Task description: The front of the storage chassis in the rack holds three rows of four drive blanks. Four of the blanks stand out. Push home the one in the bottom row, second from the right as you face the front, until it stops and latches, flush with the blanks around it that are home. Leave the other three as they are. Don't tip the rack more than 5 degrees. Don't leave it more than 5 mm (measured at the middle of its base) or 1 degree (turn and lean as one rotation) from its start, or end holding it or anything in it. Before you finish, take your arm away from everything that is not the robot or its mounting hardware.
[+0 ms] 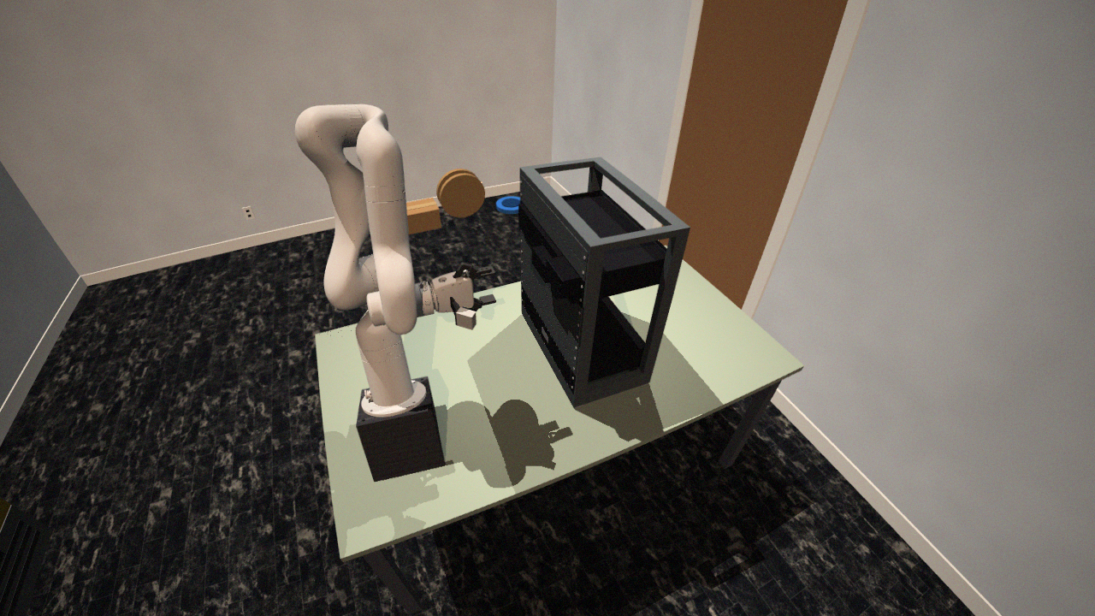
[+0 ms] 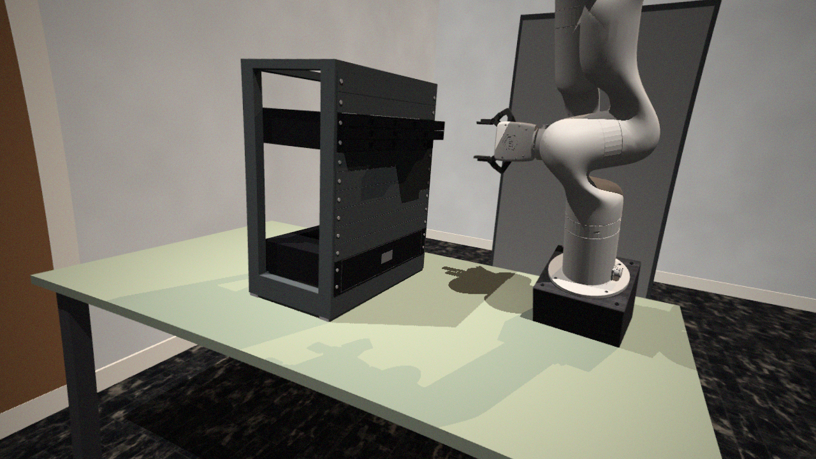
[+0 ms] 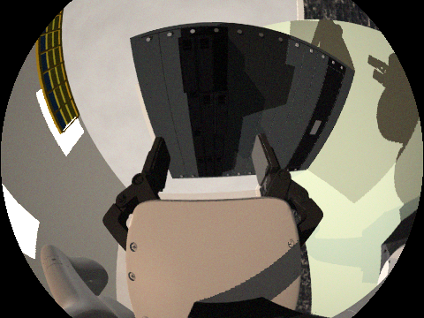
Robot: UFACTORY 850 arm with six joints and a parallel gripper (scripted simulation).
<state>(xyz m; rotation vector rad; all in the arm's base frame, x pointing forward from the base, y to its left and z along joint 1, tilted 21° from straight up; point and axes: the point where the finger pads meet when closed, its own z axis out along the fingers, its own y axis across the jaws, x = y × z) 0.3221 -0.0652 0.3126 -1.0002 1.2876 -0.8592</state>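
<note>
Claw point(image 2: 482, 140) wide open, empty, held level, aimed at rack point(image 2: 327, 188) front, short gap away. Storage chassis point(image 2: 382, 139) in rack's upper part on worktop point(image 2: 399, 365). Target blank too dark to tell.
</note>
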